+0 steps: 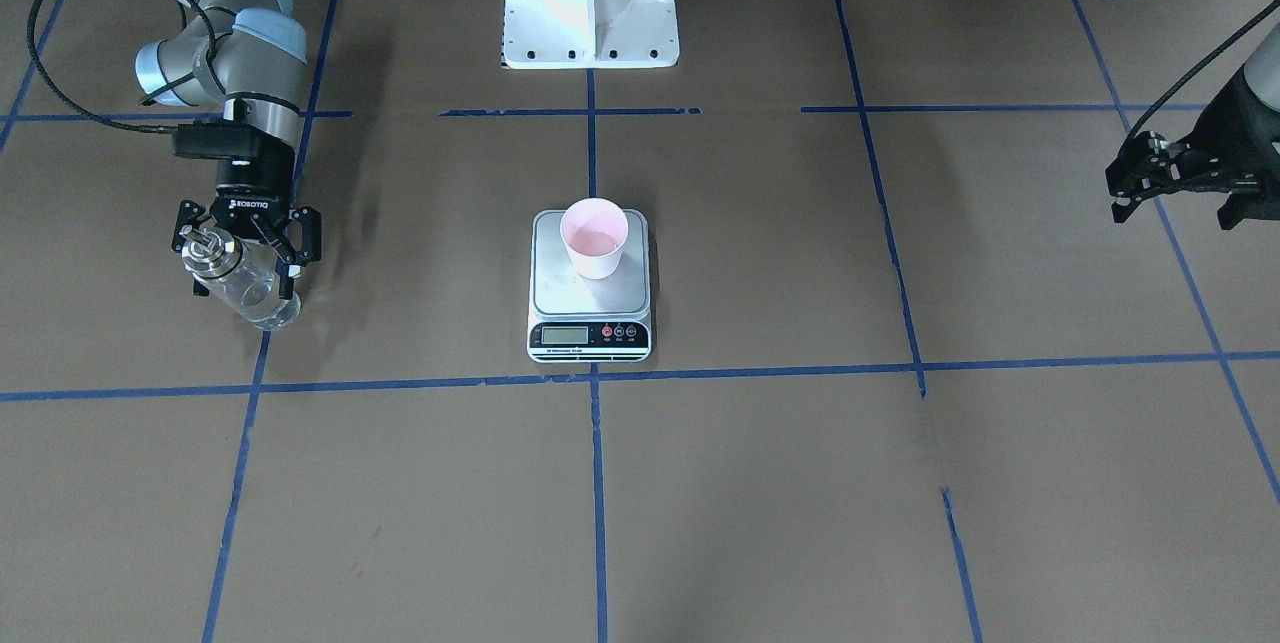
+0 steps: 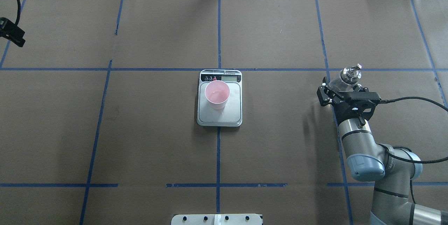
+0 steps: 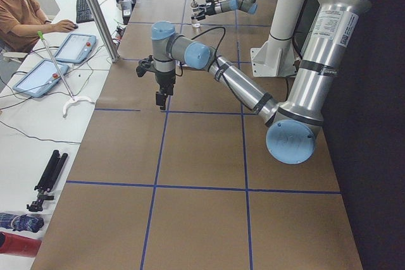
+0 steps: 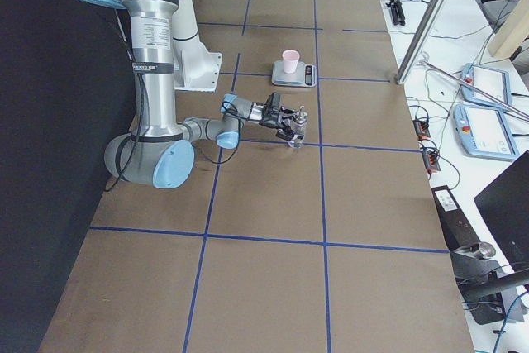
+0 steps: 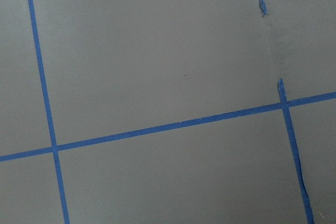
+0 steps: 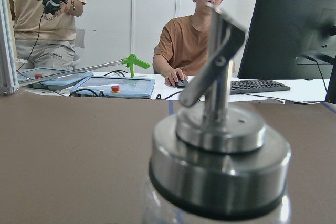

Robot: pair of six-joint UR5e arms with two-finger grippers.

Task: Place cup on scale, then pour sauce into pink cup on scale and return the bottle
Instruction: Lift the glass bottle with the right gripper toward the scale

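Silver-collared clear glass bottle (image 6: 219, 167) with angled spout, right tool (image 1: 245, 253) closing on it.

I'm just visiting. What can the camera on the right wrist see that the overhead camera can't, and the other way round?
Only the right wrist view: the bottle's metal spout up close, and beyond the table a seated man and a dark monitor. Only the overhead view: the pink cup standing on the scale, and the right gripper closing on the bottle, off to one side. Both: the bottle's top and the brown table.
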